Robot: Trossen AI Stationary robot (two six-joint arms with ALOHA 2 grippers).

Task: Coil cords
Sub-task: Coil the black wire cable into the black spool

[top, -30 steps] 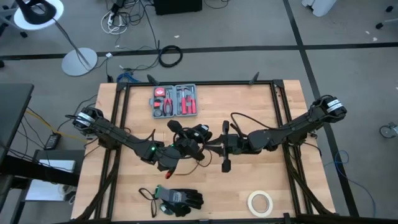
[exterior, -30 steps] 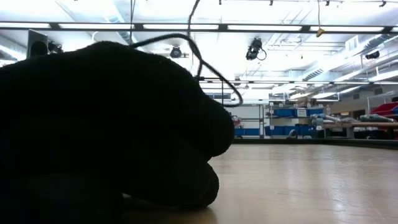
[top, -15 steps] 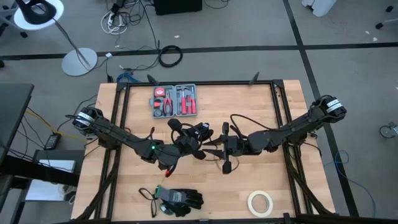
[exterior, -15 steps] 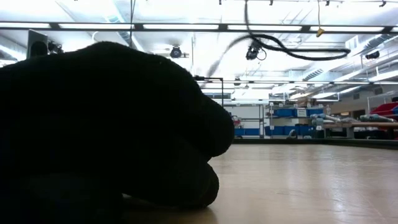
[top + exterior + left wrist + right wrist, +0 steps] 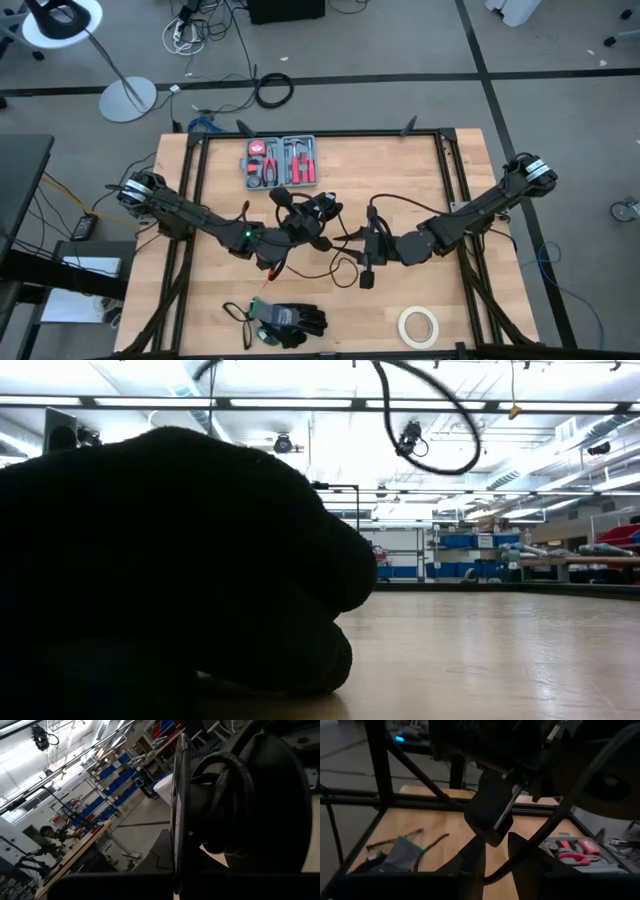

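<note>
Low view — black gloves [image 5: 170, 560] blocking table [image 5: 500, 650], left gripper [image 5: 318, 212] clamped together, right gripper's [image 5: 352, 243] part open.

The cord [image 5: 340, 262] is black against the pale wood table [image 5: 450, 290]. The tool case [image 5: 281, 162] is grey with red-handled tools. The tape roll [image 5: 419, 325] is cream, the gloves [image 5: 290, 323] black with a grey-green cuff.

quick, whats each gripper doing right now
left gripper: shut on the cord, mid-table
right gripper: part open; the cord runs by its fingers
</note>
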